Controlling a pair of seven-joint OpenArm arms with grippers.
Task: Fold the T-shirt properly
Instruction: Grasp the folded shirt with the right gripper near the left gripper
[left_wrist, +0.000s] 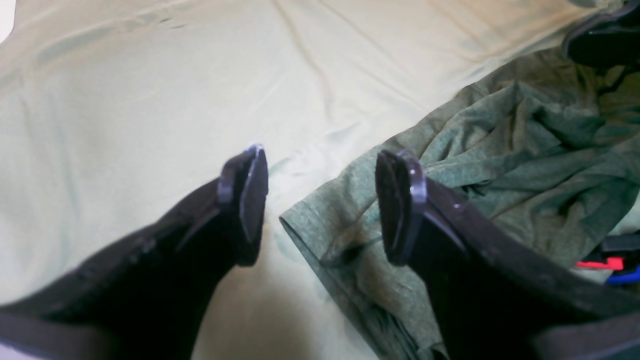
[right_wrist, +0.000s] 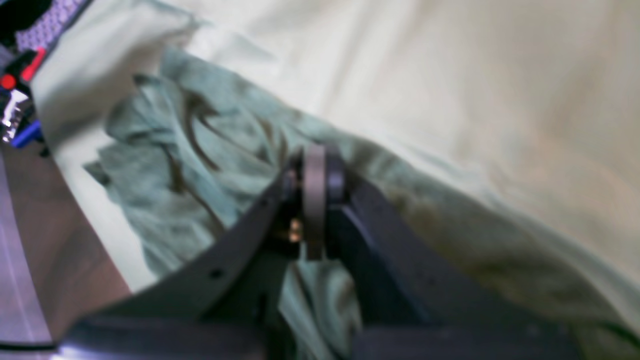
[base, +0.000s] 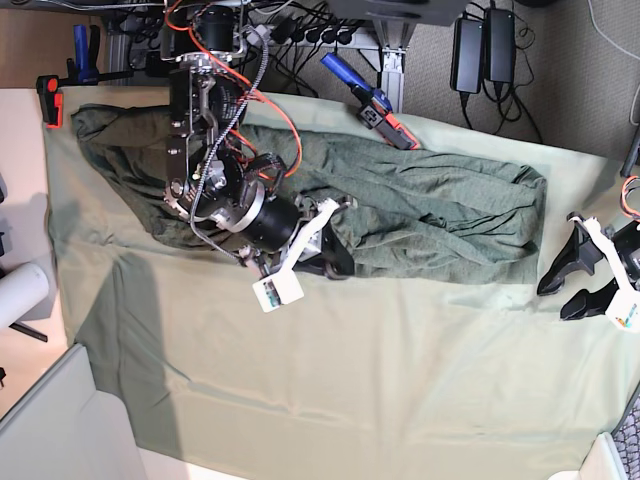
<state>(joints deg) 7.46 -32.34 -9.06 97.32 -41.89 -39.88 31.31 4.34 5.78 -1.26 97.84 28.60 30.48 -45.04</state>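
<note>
The dark grey-green T-shirt (base: 430, 215) lies crumpled in a long band across the far half of the pale green table cloth (base: 380, 370). My right gripper (base: 335, 262) is at the shirt's near edge around the middle. In the right wrist view its jaws (right_wrist: 315, 200) are shut, with shirt fabric (right_wrist: 200, 165) bunched around and under them; the view is blurred. My left gripper (base: 558, 292) is open and empty just beyond the shirt's right end. In the left wrist view its fingers (left_wrist: 325, 165) straddle the hemmed edge of the shirt (left_wrist: 500, 150), above it.
A blue and orange clamp (base: 372, 103) sits at the far table edge, an orange clamp (base: 47, 100) at the far left corner. Cables and power bricks (base: 480, 45) lie behind the table. A white roll (base: 20, 290) stands at the left.
</note>
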